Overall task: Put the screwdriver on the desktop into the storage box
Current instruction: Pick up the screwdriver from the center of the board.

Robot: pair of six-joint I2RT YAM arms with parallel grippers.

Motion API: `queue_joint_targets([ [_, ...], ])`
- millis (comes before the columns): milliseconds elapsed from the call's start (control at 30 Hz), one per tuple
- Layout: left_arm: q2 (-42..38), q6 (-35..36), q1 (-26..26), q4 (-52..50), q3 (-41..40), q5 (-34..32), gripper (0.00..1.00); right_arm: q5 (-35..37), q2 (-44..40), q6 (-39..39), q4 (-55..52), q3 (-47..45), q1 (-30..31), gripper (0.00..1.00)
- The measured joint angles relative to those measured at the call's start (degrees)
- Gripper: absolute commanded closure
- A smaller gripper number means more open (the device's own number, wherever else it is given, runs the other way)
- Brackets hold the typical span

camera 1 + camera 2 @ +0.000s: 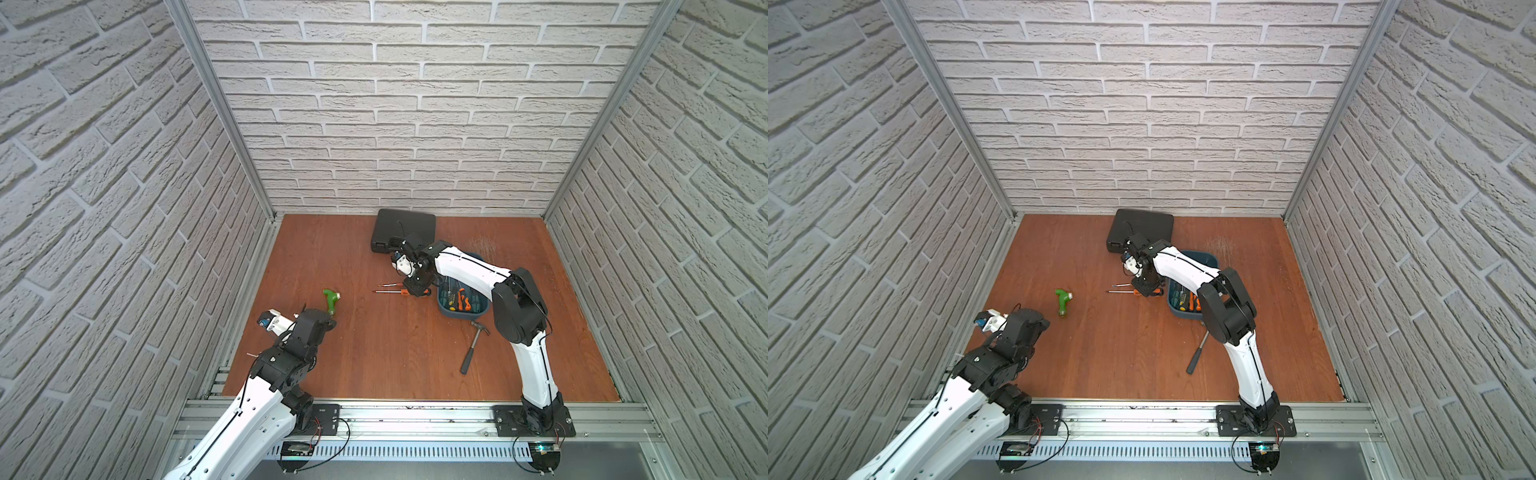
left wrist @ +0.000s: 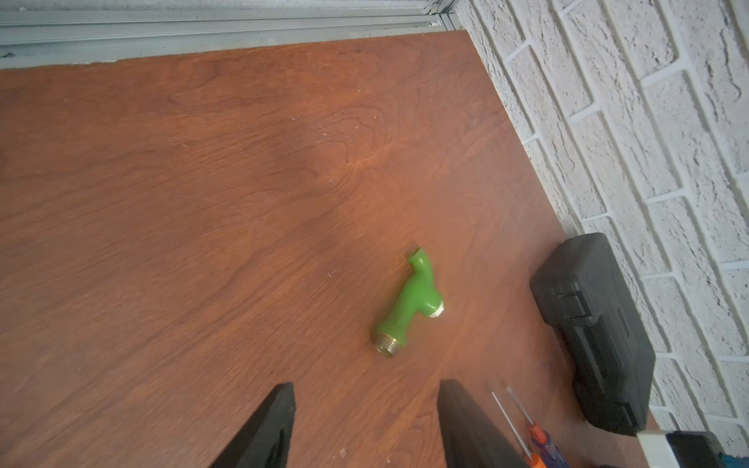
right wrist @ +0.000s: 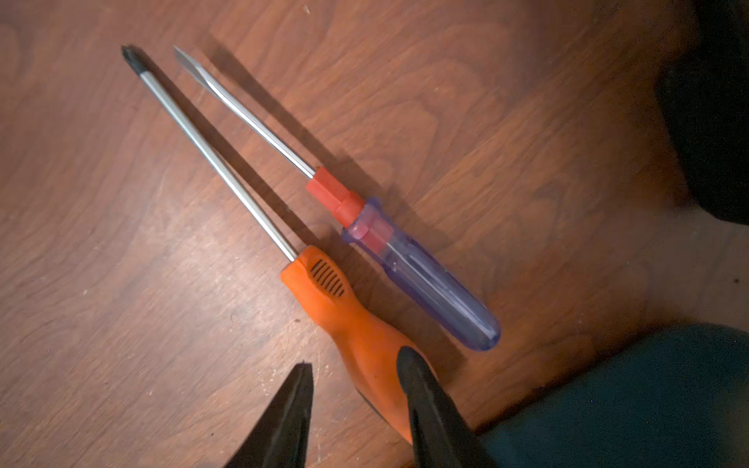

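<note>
Two screwdrivers lie side by side on the reddish-brown desktop [image 1: 374, 353], their shafts pointing left. One has an orange handle [image 3: 344, 324] [image 1: 392, 292], the other a clear purple handle with a red collar [image 3: 425, 283] [image 1: 388, 284]. My right gripper [image 3: 354, 360] [image 1: 415, 294] is low over the orange handle's rear end with its jaws apart. One finger overlaps the handle and the other stands clear of it. The teal storage box [image 1: 457, 316] [image 1: 1204, 255] sits just right of them, with several tools inside. My left gripper [image 2: 367, 389] [image 1: 331, 324] hangs open and empty at the near left.
A green pipe fitting [image 1: 331, 300] [image 2: 409, 304] lies just beyond my left gripper. A black hard case [image 1: 403, 230] stands against the back wall behind the screwdrivers. A hammer [image 1: 471, 349] lies near the box's front, beside my right arm. Brick-patterned walls close three sides.
</note>
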Motion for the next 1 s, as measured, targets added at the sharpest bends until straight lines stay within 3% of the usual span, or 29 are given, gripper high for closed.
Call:
queue_joint_targets([
  [1000, 5.07, -1.88, 0.22, 1.66, 0.00, 3.50, 0.39, -0.44, 0.39, 5.29, 0.50, -5.03, 3.17, 0.60],
])
